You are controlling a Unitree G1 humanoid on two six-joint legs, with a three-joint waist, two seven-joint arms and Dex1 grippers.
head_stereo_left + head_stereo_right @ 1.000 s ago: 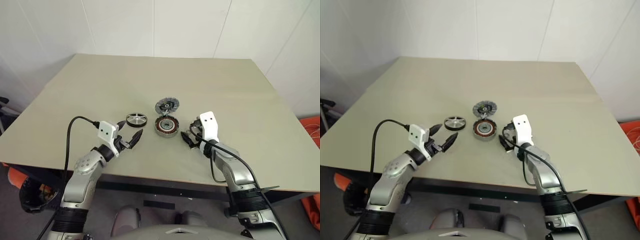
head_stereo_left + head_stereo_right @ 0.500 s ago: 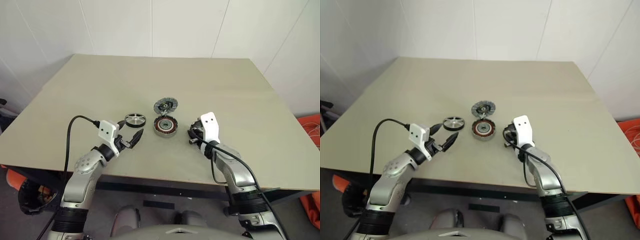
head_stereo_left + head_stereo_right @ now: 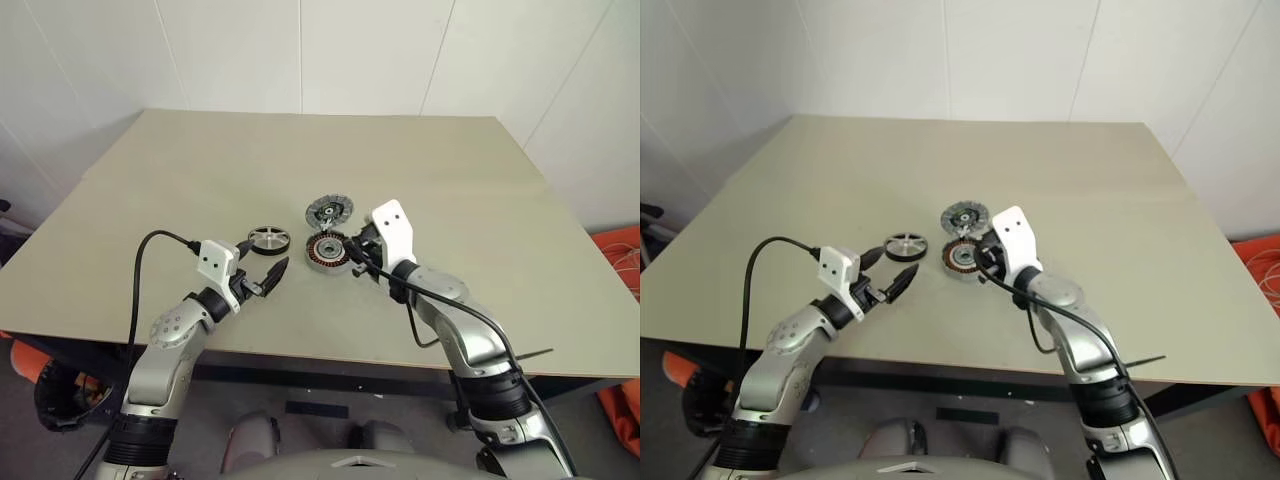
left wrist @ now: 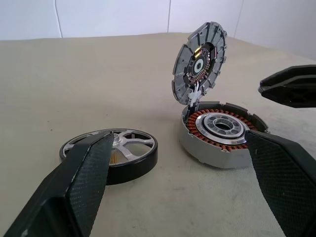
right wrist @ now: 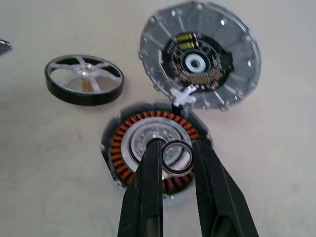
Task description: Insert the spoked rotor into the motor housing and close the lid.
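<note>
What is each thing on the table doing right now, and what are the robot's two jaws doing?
spoked rotor: flat on the table, not yet inserted.
motor housing: open, copper windings showing.
lid: hinged up.
small ring: pinched over the housing.
right gripper: jaws shut on the small ring.
left gripper: jaws open, empty.

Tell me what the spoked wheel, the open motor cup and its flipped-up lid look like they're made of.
Spoked rotor: glossy black rim, possibly rubber or plastic, with bright silvery spokes, likely metal.
Motor housing: matte silver-grey wall, apparently metal; the copper-coloured ring inside looks like wire windings.
Lid: dull grey ribbed disc, probably cast metal, with small gold-coloured parts near its dark centre.
</note>
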